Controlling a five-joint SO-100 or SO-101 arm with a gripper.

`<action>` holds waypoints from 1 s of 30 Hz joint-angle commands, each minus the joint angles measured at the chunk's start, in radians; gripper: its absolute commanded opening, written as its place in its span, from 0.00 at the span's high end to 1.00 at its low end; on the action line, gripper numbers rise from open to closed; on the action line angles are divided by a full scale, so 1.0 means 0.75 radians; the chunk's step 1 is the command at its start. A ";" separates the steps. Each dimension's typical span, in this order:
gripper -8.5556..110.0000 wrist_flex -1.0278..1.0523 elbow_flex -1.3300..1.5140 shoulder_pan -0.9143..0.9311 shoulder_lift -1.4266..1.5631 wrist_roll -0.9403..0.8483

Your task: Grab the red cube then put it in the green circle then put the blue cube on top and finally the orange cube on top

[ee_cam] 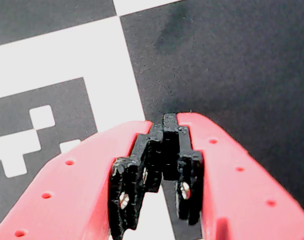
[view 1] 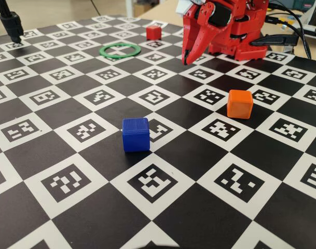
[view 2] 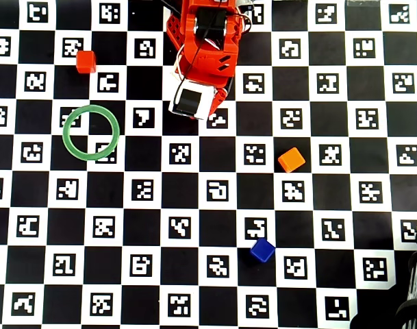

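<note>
tool (view 1: 186, 61) clenched, empty, far side of bench (view 1: 95, 166) | green ring (view 1: 120, 50) left of it, nothing inside | red cube (view 1: 153, 32) beyond ring | orange cube (view 1: 239, 104) right, nearer | blue cube (view 1: 136, 134) nearest

I am working over a lab bench: a checkerboard mat (view 2: 208, 226) of printed fiducial markers, cables (view 1: 295, 28) trailing behind the arm.
</note>
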 commanded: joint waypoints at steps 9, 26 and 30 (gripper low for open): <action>0.96 0.027 0.059 -0.082 0.067 0.014; 0.96 0.061 -1.033 -0.059 -0.984 0.605; 0.95 0.225 -1.360 0.010 -1.162 0.706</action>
